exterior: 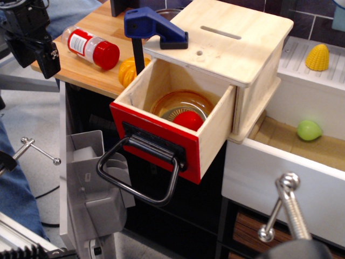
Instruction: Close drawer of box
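Observation:
The pale plywood box (237,43) stands on the wooden counter, with a narrow slot and a small round hole in its top. Its drawer (178,116) is pulled far out toward the front left. The glossy red front panel (153,154) carries a large black loop handle (137,175) that hangs down. Inside the drawer lie an amber glass bowl (175,102) and a red round object (188,120). A black arm part, likely my gripper (32,38), is at the top left, well away from the drawer. Its fingers do not show clearly.
A blue clamp (153,27) grips the box's left corner. A red-and-white bottle (94,47) and an orange ridged object (129,70) lie on the counter. To the right, a white sink (280,172) with a brown bottom holds a green fruit (309,130). Yellow corn (318,56) is behind it.

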Robot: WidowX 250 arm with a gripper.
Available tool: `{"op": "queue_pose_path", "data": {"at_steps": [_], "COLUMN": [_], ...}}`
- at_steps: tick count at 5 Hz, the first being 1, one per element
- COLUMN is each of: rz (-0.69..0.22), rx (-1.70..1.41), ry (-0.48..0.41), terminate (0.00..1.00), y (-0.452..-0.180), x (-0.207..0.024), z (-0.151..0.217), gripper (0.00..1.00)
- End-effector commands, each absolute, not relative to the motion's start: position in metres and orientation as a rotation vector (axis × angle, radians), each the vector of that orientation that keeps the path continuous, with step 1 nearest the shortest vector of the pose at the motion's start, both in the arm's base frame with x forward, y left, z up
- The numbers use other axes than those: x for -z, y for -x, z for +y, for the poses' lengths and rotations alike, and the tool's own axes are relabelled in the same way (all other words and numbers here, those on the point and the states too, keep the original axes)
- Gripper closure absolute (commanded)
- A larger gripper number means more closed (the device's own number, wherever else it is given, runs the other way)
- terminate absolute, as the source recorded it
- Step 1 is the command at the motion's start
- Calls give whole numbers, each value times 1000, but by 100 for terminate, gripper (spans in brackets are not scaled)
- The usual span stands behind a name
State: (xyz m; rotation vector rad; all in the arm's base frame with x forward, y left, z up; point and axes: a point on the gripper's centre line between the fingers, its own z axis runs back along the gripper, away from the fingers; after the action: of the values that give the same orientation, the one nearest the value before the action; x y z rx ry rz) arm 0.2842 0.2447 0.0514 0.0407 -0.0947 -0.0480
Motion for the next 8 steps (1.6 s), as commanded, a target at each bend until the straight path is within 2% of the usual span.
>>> {"op": "queue_pose_path", "data": {"at_steps": [1, 2, 3, 4, 5, 6, 7, 8], "rz": [-95, -113, -119, -114, -96, -134, -210, -230], "rx": [48, 97, 123, 134, 110, 98, 61, -37], "ry": [-41, 22, 149, 234, 248, 216, 182, 164], "terminate": [0, 0, 0, 0, 0, 0, 0, 0], "y": [-284, -268, -259, -242, -228, -217, -207, -198], "x": [-51, -69, -109, -129, -128, -123, -107, -91], "z": [245, 215, 179, 143, 93, 60, 27, 6], "gripper": [0, 0, 0, 0, 0, 0, 0, 0]}}
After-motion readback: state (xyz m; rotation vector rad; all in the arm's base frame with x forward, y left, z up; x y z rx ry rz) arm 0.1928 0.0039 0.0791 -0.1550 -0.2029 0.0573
